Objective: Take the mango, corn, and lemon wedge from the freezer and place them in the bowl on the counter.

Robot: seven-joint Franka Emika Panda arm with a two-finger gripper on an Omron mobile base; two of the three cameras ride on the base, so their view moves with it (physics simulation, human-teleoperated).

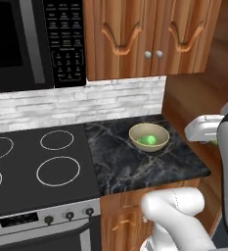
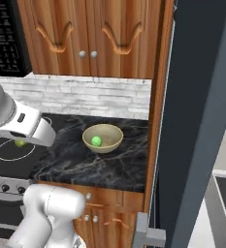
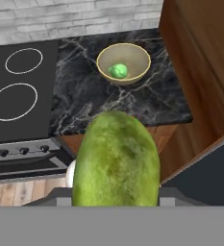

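**Green fruit held above the kitchen floor, bowl waiting on the surface**

The gripper is clamped on a large oval fruit with mottled yellow-green skin, which hides the fingertips in the hand view. From the base views a sliver of the same fruit peeks out under the white hand, which hangs in the air in front of the surface rather than over it.

The round, shallow tan bowl sits on the black, white-veined marble-look surface, near its back edge and beside the wooden side panel. Inside the bowl lies a small bright green rounded item. Left of the surface is the black stove top with white ring marks. The tall dark slate-grey freezer stands at the right of the right base view.
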